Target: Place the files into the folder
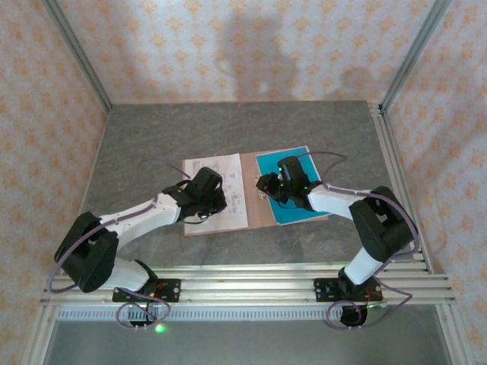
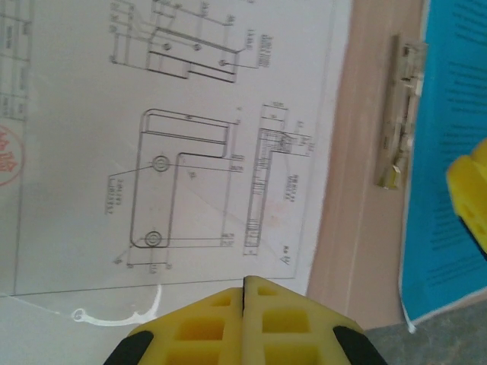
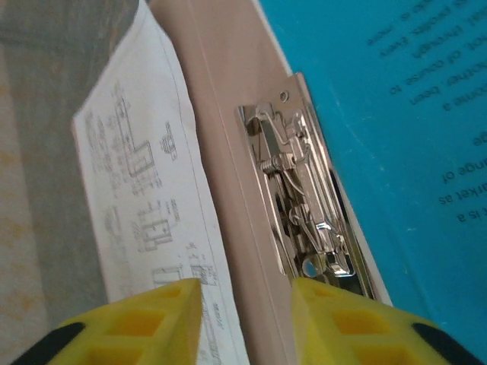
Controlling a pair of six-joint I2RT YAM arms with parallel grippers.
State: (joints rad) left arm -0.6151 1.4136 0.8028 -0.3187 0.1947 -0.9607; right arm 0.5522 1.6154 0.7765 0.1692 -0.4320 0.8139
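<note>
The salmon folder (image 1: 255, 217) lies open on the table. On its left panel is the white sheet (image 1: 217, 179) with printed drawings; on the right panel is the teal-blue sheet (image 1: 304, 205). My left gripper (image 1: 219, 209) is shut, tips (image 2: 245, 285) over the white sheet (image 2: 175, 152) near its near edge, nothing visible between the fingers. My right gripper (image 1: 262, 188) is open (image 3: 247, 293). Its fingers straddle the folder's middle strip (image 3: 221, 152) and the near end of the metal clip (image 3: 300, 198), between the white sheet (image 3: 144, 190) and the teal sheet (image 3: 403, 114).
The grey table (image 1: 152, 137) is bare around the folder. Aluminium frame rails (image 1: 251, 277) run along the near edge, and posts stand at the back corners. In the left wrist view, the clip (image 2: 399, 114) and a yellow finger (image 2: 472, 198) of the right gripper appear at right.
</note>
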